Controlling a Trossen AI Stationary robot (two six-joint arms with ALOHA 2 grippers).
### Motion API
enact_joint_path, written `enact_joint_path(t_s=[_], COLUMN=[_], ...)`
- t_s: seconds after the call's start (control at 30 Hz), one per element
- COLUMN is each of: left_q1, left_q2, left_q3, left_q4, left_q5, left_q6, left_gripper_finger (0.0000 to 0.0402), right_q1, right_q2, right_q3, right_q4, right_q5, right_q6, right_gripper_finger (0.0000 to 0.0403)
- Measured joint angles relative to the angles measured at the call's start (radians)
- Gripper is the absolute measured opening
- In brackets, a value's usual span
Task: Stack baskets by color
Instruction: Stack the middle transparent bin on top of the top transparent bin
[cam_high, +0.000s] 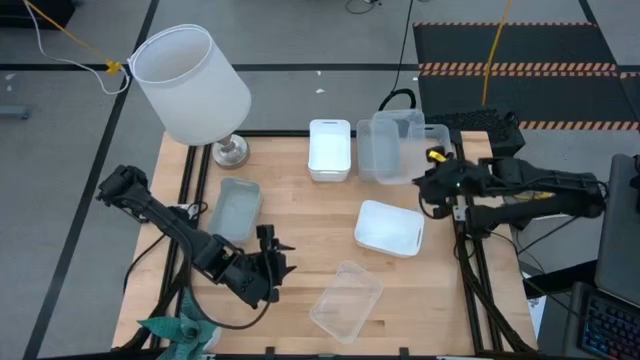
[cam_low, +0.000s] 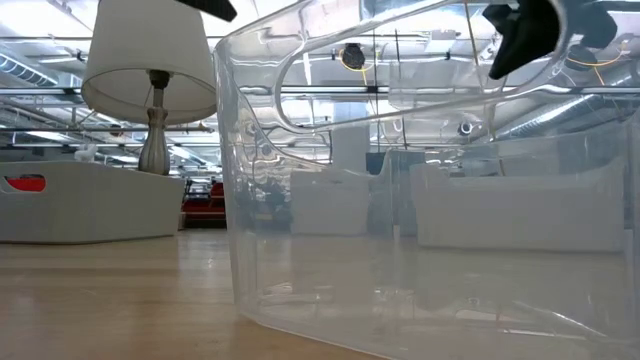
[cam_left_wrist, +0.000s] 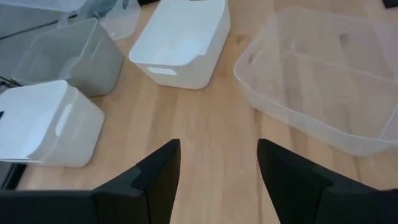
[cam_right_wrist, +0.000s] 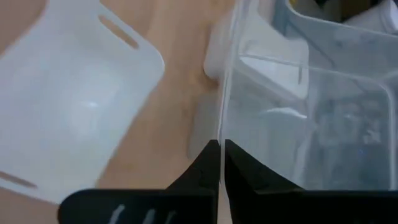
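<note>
Several baskets lie spread over the desk (cam_high: 300, 220): a clear basket (cam_high: 346, 299) near the front edge, a white basket (cam_high: 389, 227) at mid-desk, a grey basket (cam_high: 236, 208) toward the left, another white basket (cam_high: 329, 149) at the back, and another grey basket beside it, with a clear basket held up next to it.

The right tool (cam_right_wrist: 222, 163) is pinched shut on the thin rim of the lifted clear basket, its fingers nearly touching with the wall between them. That plastic looks light, stiff and smooth, so it may slip or flex under a narrow pinch; the rim or the handle slot seems the best hold.

The front clear basket sits skewed, its long axis running diagonally from front-left to back-right, mouth up. The back white basket and the grey basket beside it run front to back.

The left tool (cam_left_wrist: 219, 180) hovers empty over bare wood near the front left, fingers well apart, facing the front clear basket.
</note>
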Motion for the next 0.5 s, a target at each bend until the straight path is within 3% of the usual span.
enact_joint_path(t_s=[0.5], left_q1=[0.008], left_q2=[0.000], left_q3=[-0.048], left_q4=[0.083], left_q5=[-0.002], left_q6=[0.021], left_gripper_finger=[0.0214], right_q1=[-0.346], right_q2=[-0.011], right_q3=[0.000], right_q4=[-0.089], right_q5=[-0.003], right_q6=[-0.257], right_gripper_finger=[0.0002])
